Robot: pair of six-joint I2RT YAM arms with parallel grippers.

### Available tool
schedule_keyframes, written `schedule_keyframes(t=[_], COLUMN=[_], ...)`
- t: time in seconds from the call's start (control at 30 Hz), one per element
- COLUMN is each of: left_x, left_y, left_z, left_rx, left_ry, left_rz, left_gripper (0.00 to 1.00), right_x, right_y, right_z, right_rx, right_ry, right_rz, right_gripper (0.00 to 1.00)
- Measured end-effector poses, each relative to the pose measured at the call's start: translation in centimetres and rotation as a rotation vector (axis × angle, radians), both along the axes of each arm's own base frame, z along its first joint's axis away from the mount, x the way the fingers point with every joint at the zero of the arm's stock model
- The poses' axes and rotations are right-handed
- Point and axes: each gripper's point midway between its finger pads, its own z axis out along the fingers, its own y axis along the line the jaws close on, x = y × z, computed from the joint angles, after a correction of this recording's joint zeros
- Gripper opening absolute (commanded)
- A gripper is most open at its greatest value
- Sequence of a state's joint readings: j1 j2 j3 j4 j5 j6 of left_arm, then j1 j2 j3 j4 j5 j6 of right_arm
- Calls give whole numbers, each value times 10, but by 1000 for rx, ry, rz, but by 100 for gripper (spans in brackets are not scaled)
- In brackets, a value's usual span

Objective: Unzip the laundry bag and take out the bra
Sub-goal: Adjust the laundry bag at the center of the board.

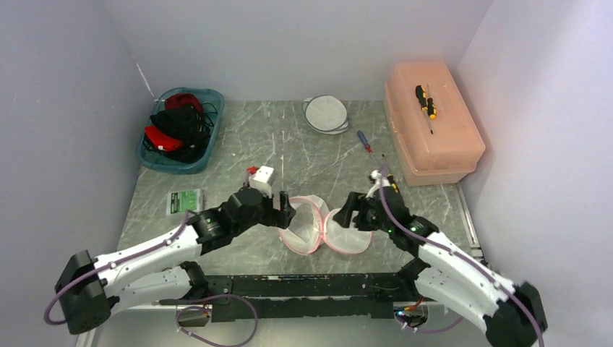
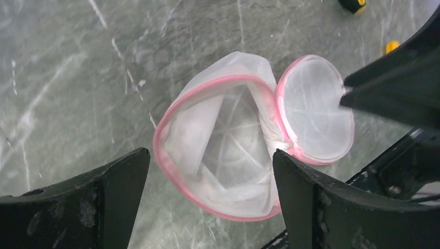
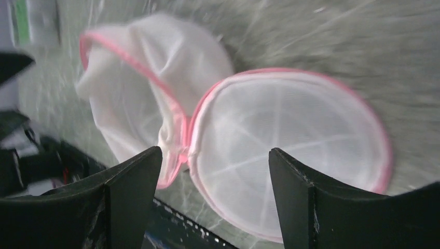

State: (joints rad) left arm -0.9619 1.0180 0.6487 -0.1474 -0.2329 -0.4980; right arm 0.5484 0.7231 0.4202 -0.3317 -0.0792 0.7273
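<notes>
The pink-rimmed white mesh laundry bag [image 1: 307, 225] lies unzipped like an open clam near the table's front edge. Its deep left half [image 2: 218, 155] holds crumpled white cloth; I cannot tell whether that is the bra or the bag's own mesh. The flat round lid half [image 3: 290, 135] lies to its right. My left gripper [image 1: 288, 213] hovers over the deep half, open, its fingers [image 2: 124, 176] spread either side of the rim with nothing between them. Over the lid half my right gripper [image 1: 345, 214] is open too, its fingers [image 3: 290, 171] above the lid's back left part.
A teal bin [image 1: 209, 101] with black and red clothes stands back left. An orange plastic box [image 1: 448, 144] carrying a yellow-black screwdriver [image 1: 426, 101] stands back right. A second round mesh bag [image 1: 327, 113], a blue-red screwdriver [image 1: 363, 141], a green packet [image 1: 183, 201] and a black rail [image 1: 289, 285] are nearby.
</notes>
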Motion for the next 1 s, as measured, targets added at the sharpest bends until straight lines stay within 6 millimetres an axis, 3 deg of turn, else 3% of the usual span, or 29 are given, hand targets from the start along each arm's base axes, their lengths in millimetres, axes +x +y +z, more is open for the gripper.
schedule_keyframes(t=[0.17,0.23,0.47,0.6,0.8,0.93,1.0], left_x=[5,9,5,1,0,0,0], left_y=[29,38,42,33,21,18,18], left_z=[-11,-20,-69,-82,-85,-80,-78], left_rx=[-118,-137,-182,-194,-220,-233,-234], left_ry=[101,143,327,384,412,396,390], left_rz=[146,188,216,179,124,102,96], left_gripper=[93,93,86,79,52,24,6], right_x=[-17,-14,-12,-16,-15,-10,-7], right_y=[50,61,69,74,79,78,77], right_z=[-15,-18,-37,-49,-57,-53,-48], right_rx=[-84,-101,-149,-178,-207,-210,-213], right_ry=[44,56,109,149,168,147,134], right_rz=[235,261,279,298,289,266,252], right_gripper=[78,78,75,67,31,6,0])
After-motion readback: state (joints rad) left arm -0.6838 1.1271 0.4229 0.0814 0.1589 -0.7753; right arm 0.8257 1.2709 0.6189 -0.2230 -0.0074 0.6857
